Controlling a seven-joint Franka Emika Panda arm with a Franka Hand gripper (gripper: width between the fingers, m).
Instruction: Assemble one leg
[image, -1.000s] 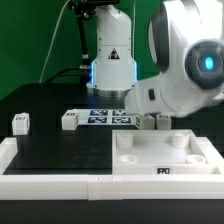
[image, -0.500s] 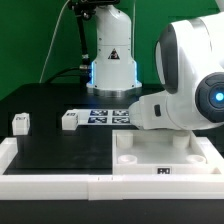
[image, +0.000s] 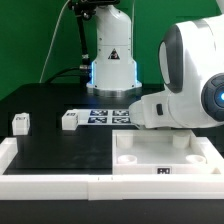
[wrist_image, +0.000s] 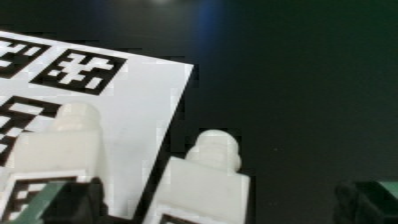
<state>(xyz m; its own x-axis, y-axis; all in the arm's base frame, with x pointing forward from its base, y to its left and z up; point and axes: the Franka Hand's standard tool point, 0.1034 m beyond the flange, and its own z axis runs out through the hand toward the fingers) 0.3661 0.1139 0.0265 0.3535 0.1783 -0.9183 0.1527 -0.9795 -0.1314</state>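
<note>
In the wrist view two white legs stand close below the camera. One leg (wrist_image: 214, 172) is on the black table beside the marker board's edge, the other (wrist_image: 63, 150) is on the table too. My gripper (wrist_image: 214, 208) is open. Its dark fingertips (wrist_image: 377, 200) show at either side, and the first leg lies between them without contact. In the exterior view the arm's body hides the gripper. Two more legs (image: 20, 122) (image: 68, 120) stand on the table at the exterior view's left. The large white tray-like part (image: 200, 155) lies at the front right.
The marker board (image: 100, 115) (wrist_image: 107, 70) lies at mid table in front of the robot base (image: 112, 60). A white raised border (image: 50, 170) runs along the table's front and left edges. The arm's bulky wrist (image: 190, 90) hangs over the tray's back edge.
The arm has moved toward the exterior view's right and lower. The two legs seen above the tray's back edge a second ago are now hidden behind the arm. The legs on the left have not moved.
</note>
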